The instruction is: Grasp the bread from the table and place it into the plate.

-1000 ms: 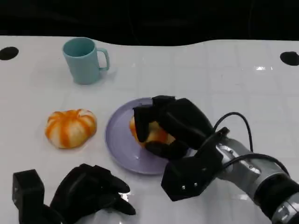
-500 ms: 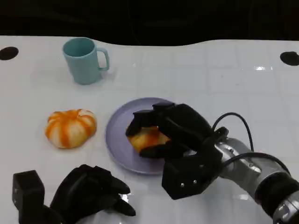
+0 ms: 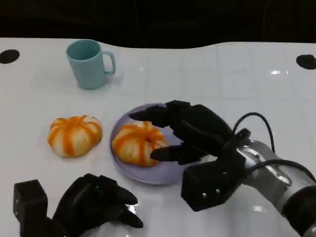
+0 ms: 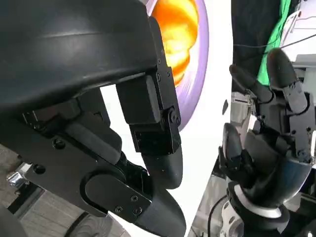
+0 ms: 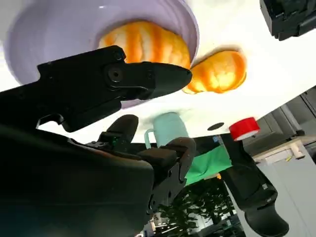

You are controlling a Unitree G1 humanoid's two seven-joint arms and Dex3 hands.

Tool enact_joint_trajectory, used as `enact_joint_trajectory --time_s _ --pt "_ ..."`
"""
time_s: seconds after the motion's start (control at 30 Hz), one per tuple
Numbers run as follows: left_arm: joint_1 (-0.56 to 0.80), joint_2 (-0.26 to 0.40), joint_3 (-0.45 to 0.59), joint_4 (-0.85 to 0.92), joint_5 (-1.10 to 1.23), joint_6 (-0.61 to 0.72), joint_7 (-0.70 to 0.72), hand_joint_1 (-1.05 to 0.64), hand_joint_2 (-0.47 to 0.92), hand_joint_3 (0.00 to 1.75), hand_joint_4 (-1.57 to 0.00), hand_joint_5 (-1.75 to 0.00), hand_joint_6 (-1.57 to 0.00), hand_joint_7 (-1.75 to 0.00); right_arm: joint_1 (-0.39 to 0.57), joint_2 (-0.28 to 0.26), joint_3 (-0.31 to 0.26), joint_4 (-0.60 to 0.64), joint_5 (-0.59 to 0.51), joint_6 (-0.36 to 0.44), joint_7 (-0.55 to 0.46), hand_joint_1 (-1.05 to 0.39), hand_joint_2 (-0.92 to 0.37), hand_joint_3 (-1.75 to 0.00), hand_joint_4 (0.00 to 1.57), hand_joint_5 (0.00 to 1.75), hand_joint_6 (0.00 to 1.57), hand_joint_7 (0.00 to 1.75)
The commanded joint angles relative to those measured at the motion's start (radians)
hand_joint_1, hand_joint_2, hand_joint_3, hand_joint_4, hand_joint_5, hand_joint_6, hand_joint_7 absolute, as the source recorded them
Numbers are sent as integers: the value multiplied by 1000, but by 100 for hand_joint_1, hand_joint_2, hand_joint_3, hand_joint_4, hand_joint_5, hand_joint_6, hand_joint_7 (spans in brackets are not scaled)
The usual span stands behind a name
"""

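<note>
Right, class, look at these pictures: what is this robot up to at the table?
The robot is moving bread onto a plate. One bread roll already lies on the purple plate, and the right hand hovers beside it with fingers spread, holding nothing. A second roll sits on the table left of the plate, near a blue mug. The left hand rests low at the near edge.

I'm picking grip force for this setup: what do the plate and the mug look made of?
The plate looks like smooth lavender plastic or glazed ceramic: faint even sheen, thin rim. The mug looks matte teal ceramic or plastic, with thick walls and few highlights. Neither look settles it.
</note>
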Motion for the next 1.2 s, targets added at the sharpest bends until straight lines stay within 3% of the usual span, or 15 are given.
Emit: enact_joint_trajectory --time_s 0.03,0.33,0.47,0.53,0.57,0.6,0.63,0.67,0.7,0.73,0.87,0.93,1.07,1.2 --pt "14 14 -1 -21 4 30 14 -105 73 0 -157 -23 -157 -4 60 -58 -40 -94 53 -8 42 -86 -92 -39 22 69 23 23" --pt "11 11 0 -20 4 34 12 -105 72 0 -157 -23 -157 -3 192 -133 -117 -206 118 -74 32 -76 -92 -34 30 75 36 26" --pt "9 8 1 -15 4 24 9 -105 73 1 -157 -23 -157 -2 257 -144 -160 -222 162 -134 13 -67 -92 -25 43 84 48 30" --pt "12 8 -1 -24 7 28 16 -105 73 1 -157 -23 -157 -2 283 -147 -178 -222 178 -169 5 -64 -92 -22 51 102 58 33" --pt "14 7 -2 -28 8 30 19 -105 73 0 -157 -23 -157 -2 301 -149 -189 -228 192 -178 9 -63 -92 -21 49 121 61 37" --pt "16 7 -4 -33 10 32 22 -105 73 0 -157 -23 -157 -2 320 -151 -199 -239 212 -182 18 -62 -92 -20 49 140 62 43" --pt "18 8 -5 -37 13 32 26 -105 73 0 -157 -23 -157 -2 336 -152 -209 -249 234 -182 29 -60 -92 -20 54 161 59 62" --pt "19 8 -6 -39 14 32 29 -105 73 0 -157 -23 -157 -2 347 -151 -216 -257 249 -181 38 -60 -92 -19 58 167 56 76" --pt "18 7 -6 -37 14 29 28 -105 73 0 -157 -23 -157 -2 363 -153 -226 -258 282 -196 51 -59 -92 -19 60 171 54 84" --pt "16 6 -6 -34 11 26 24 -105 74 0 -157 -23 -157 -2 375 -154 -234 -257 309 -208 63 -55 -92 -16 60 173 50 113" --pt "12 4 -4 -27 2 23 9 -105 74 0 -157 -23 -157 -2 435 -164 -272 -287 416 -210 129 -49 -92 -14 57 175 43 158" --pt "14 2 -5 -32 -1 27 6 -105 73 0 -157 -23 -157 -2 475 -166 -289 -318 489 -200 175 -47 -92 -12 60 175 42 170" --pt "17 0 -6 -35 -3 31 8 -105 73 0 -157 -23 -157 -3 554 -161 -314 -388 585 -158 243 -41 -92 -8 69 175 47 174" --pt "21 0 -8 -44 0 32 14 -105 73 0 -157 -22 -157 -3 648 -148 -331 -498 684 -48 304 -36 -92 -7 71 175 50 175"
